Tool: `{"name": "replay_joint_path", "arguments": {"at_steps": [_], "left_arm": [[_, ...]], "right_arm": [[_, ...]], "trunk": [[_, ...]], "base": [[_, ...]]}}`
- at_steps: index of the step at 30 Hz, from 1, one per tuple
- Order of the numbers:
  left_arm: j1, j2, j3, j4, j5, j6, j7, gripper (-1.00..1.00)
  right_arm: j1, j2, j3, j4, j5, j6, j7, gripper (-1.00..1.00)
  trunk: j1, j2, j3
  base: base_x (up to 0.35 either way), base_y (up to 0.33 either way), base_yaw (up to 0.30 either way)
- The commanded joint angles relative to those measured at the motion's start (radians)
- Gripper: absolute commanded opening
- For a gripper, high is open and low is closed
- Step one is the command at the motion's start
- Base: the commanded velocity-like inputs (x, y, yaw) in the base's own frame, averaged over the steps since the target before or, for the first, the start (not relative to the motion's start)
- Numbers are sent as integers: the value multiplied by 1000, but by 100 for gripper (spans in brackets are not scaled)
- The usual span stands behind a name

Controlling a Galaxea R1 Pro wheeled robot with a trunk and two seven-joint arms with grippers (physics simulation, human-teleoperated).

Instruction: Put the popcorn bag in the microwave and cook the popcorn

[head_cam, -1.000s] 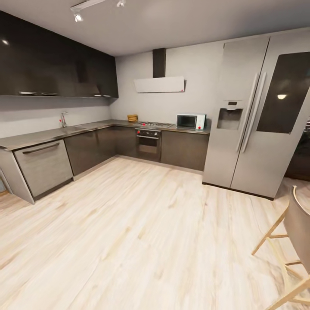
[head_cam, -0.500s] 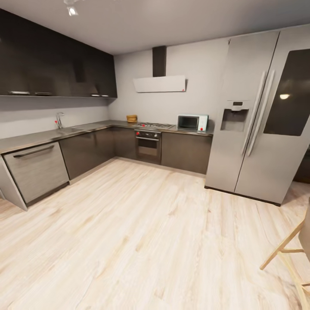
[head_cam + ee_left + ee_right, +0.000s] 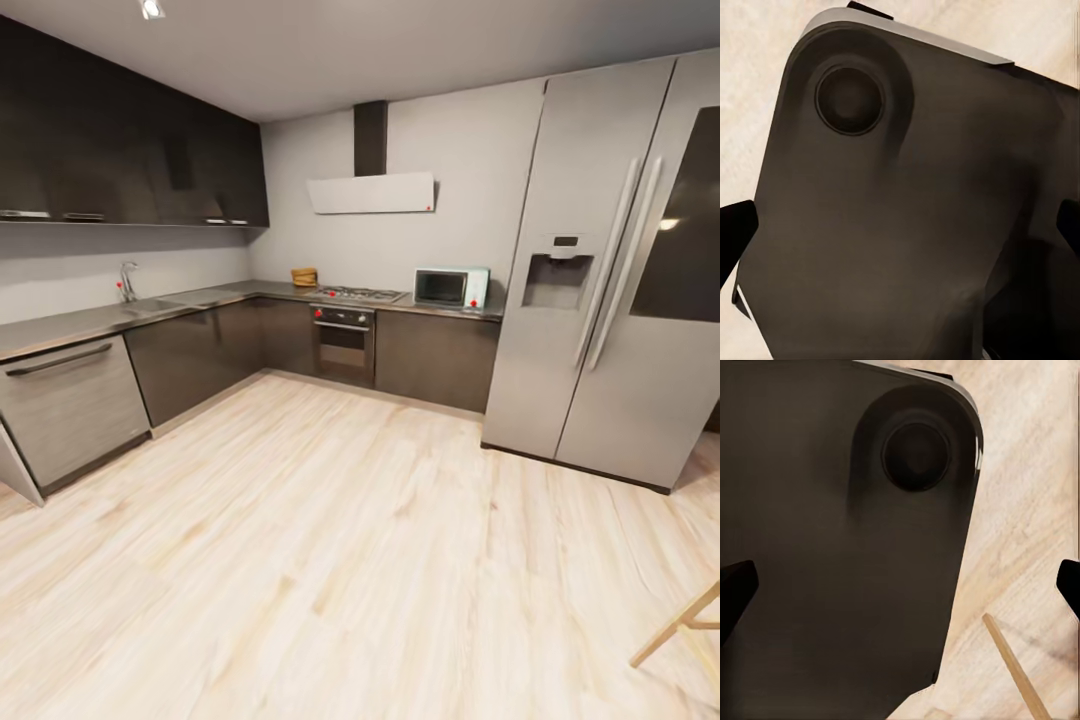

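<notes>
Pale wood floor [image 3: 330, 560] takes up most of the head view. At right stands a tall steel fridge [image 3: 600, 270] w/ a dispenser in its door. An L-shaped grey worktop [image 3: 90, 322] runs along the left wall and across the back over dark cabinet fronts, w/ dark upper cabinets [image 3: 120, 160] above the left run. A steel dishwasher front [image 3: 65, 410] sits under the worktop's near left end. White range hood [image 3: 372, 192] hangs on the back wall over the gas hob [image 3: 358, 294], built-in oven [image 3: 343, 342] below it.

The microwave [image 3: 451, 288] – pale, dark glass door shut – sits on the back worktop between hob and fridge. Sink tap [image 3: 127, 281] on the left run. The popcorn bag [image 3: 304, 277] (small tan shape, too far for detail) rests on the back worktop near the corner, left of the hob, well apart from the microwave.

A wooden chair leg [image 3: 675, 630] shows at bottom right; also in the right wrist view [image 3: 1014, 669].

Wrist views: a dark robot body panel [image 3: 907, 210] blocks most of each, floor beyond. Left fingers [image 3: 735, 240] and right fingers [image 3: 736, 589] show as dark tips at the frame edges, spread wide – nothing between them.
</notes>
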Motion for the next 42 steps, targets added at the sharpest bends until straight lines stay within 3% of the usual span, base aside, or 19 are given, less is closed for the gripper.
{"name": "replay_joint_path", "arguments": {"at_steps": [1,22,34,42], "left_arm": [[0,0,1,0,4,-3,0,100],[0,1,-11,2,-2,12,0,100],[0,1,-5,2,4,7,0,100],[0,3,-5,2,5,14,0,100]], "right_arm": [[0,0,4,0,8,-3,-1,100],[0,1,4,1,11,-5,-3,100],[0,1,2,1,10,-4,-3,100],[0,0,2,1,10,-4,-3,100]], "trunk": [[1,0,-1],[1,0,-1],[1,0,-1],[1,0,-1]], "base": [[327,0,0],[327,0,0],[326,17,-208],[326,100,-25]]}}
